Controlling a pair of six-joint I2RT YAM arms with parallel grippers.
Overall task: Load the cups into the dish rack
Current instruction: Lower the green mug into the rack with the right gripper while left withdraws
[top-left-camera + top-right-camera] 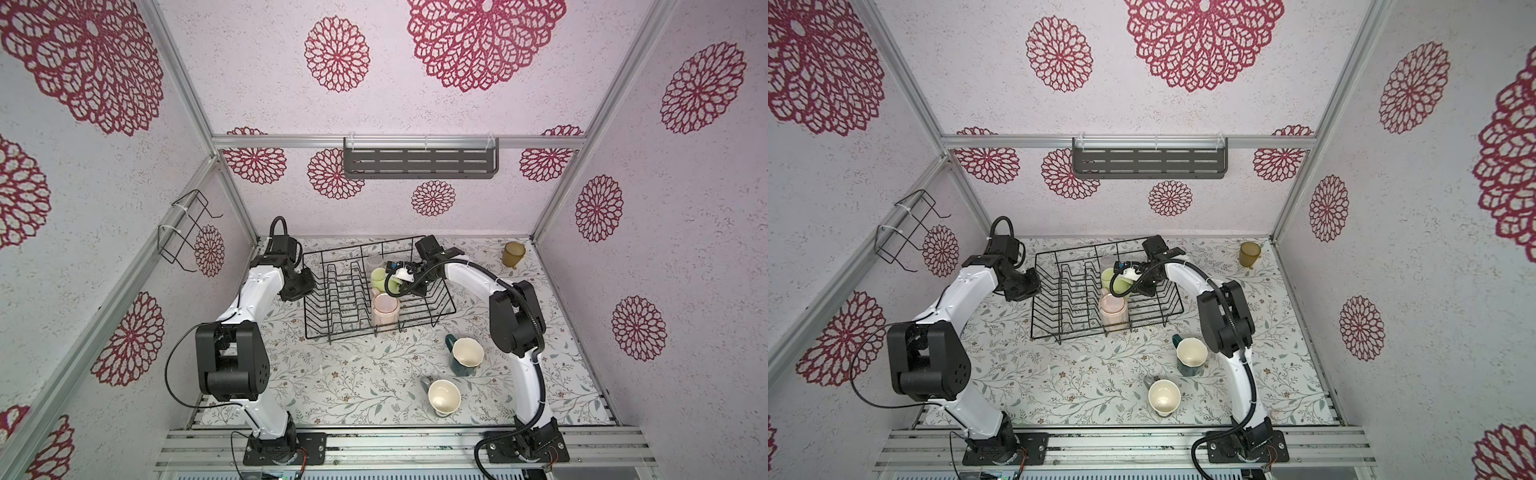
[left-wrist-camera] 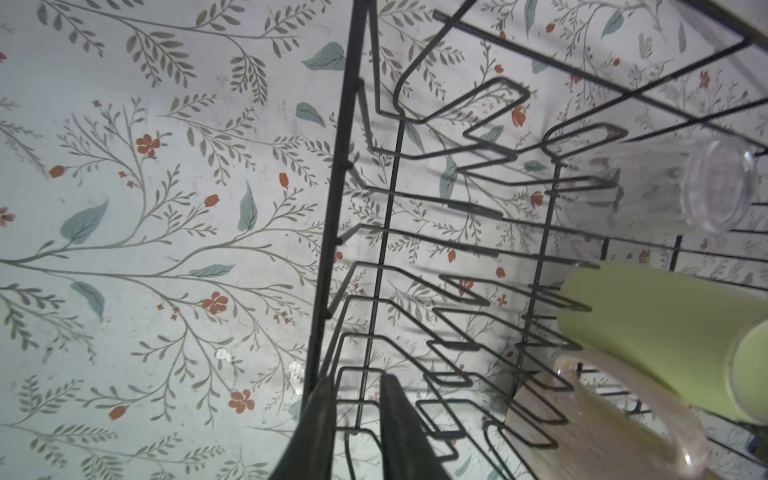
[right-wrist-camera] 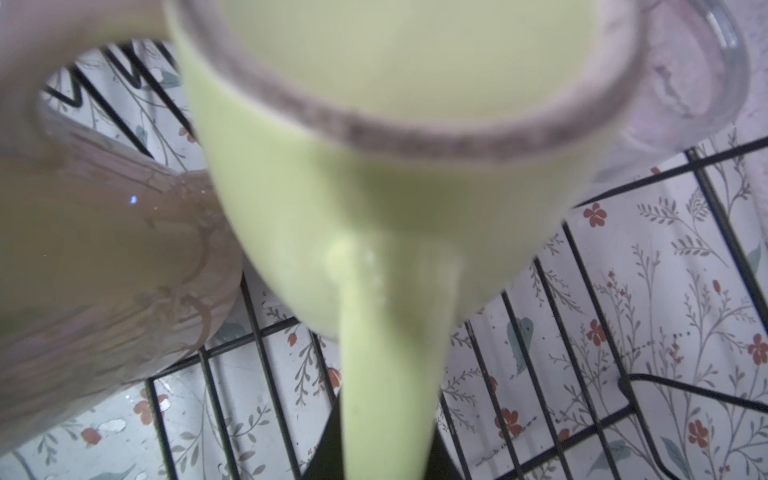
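Past the grey mug (image 1: 444, 398) at 5 o'clock, the right gripper (image 1: 408, 285) clamps the yellow-green mug (image 1: 379, 279) by its handle in the dish rack (image 2: 334, 208), likely placing it, release next; left gripper (image 2: 357, 440) narrow at the 9 o'clock rim, grip unclear

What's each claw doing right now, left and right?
Left claw: nearly closed at the dish rack edge wire; grip cannot be told.
Right claw: closed on the yellow-green mug handle.

2 arms bend inward, elbows high. The left arm (image 1: 249, 299) reaches forward, the left gripper (image 2: 356, 380) pointing down, fingers close together (a thin gap shows). The right arm (image 1: 469, 274) curls across, the right gripper (image 1: 406, 286) clamped on the yellow-green mug (image 1: 379, 277) by its handle.
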